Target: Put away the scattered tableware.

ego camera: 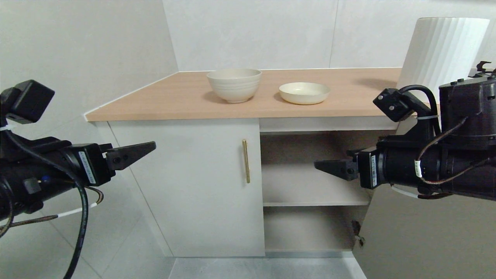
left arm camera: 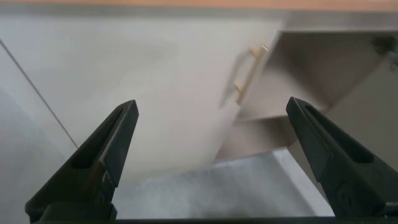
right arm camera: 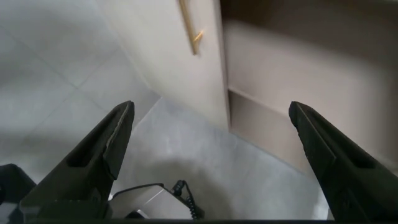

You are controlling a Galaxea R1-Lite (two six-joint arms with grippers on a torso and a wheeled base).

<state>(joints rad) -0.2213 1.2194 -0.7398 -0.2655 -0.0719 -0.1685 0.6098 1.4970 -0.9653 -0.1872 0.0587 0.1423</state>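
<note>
Cream bowl [ego camera: 234, 84] and plate [ego camera: 304, 92] sit on the wooden counter [ego camera: 162, 101] near its front edge. The left gripper [left arm camera: 211, 106] and right gripper [right arm camera: 210, 107] hang open and empty below; a clumsy reach could knock either off.

Open cupboard shelf [ego camera: 302, 188], shut door [ego camera: 186, 186] beside

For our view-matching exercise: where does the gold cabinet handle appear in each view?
Head view: gold handle, picture centre, on the closed door.
Left wrist view: gold handle beside the open compartment.
Right wrist view: gold handle near the closed door's edge.
Shared landmark: that closed door.
</note>
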